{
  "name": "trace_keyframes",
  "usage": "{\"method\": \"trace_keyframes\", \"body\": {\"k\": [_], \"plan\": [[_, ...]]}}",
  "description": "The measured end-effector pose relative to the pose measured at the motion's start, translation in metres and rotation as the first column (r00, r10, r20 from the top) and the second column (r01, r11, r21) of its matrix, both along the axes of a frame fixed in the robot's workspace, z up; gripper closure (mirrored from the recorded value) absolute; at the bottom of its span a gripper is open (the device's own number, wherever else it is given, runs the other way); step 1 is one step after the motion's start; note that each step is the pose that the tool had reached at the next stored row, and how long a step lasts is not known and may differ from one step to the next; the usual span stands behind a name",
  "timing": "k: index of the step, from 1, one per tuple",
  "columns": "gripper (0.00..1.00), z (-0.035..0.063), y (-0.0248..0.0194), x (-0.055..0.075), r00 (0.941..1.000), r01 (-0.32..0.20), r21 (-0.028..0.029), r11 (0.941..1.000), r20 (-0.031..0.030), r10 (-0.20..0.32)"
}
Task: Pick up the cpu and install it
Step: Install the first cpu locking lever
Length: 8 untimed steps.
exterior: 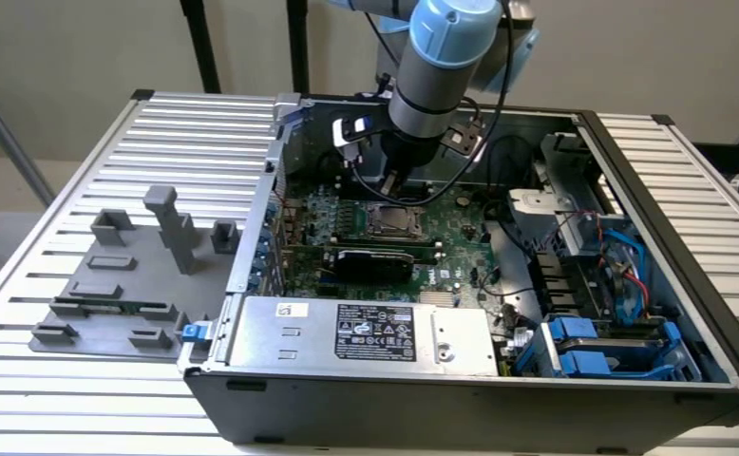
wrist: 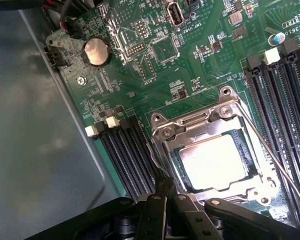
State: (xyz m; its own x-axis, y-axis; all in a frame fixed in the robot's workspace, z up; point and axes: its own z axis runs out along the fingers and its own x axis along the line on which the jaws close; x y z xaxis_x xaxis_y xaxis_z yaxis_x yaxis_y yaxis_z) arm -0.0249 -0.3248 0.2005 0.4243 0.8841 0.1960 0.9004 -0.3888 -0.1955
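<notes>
Silvery metal cpu [wrist: 213, 162] sat in socket [wrist: 190, 127]; looked light, rigid, fragile, best held by edges. Gripper [wrist: 163, 187] clenched, empty, just beside.

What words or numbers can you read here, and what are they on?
"INT USB2": on the green motherboard, beside the USB port.
Other white print on the motherboard: too blurred to read.
Black label on the silver power supply: too small to read.
</notes>
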Motion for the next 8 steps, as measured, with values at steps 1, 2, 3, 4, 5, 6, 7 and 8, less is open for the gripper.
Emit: {"method": "trace_keyframes", "body": {"k": [1,2,3,4,5,6,7,8], "plan": [[0.89,0.0,0.0002,0.0,1.0,0.0,0.0001,1.0,-0.001,0.0],[0.89,0.0,0.0003,0.0,1.0,0.0,0.0,1.0,-0.0018,0.0],[0.89,0.0,0.0005,0.0,1.0,0.0,0.0,1.0,-0.0026,0.0],[0.89,0.0,0.0006,0.0,1.0,0.0,0.0,1.0,-0.0033,0.0],[0.89,0.0,0.0006,0.0,1.0,0.0,0.0,1.0,-0.004,0.0],[0.89,0.0,0.0007,0.0,1.0,0.0,0.0,1.0,-0.0047,0.0],[0.89,0.0,0.0007,0.0001,1.0,0.0,-0.0001,1.0,-0.0053,0.0],[0.89,0.0,0.0007,0.0002,1.0,0.0,-0.0001,1.0,-0.0056,0.0]]}}
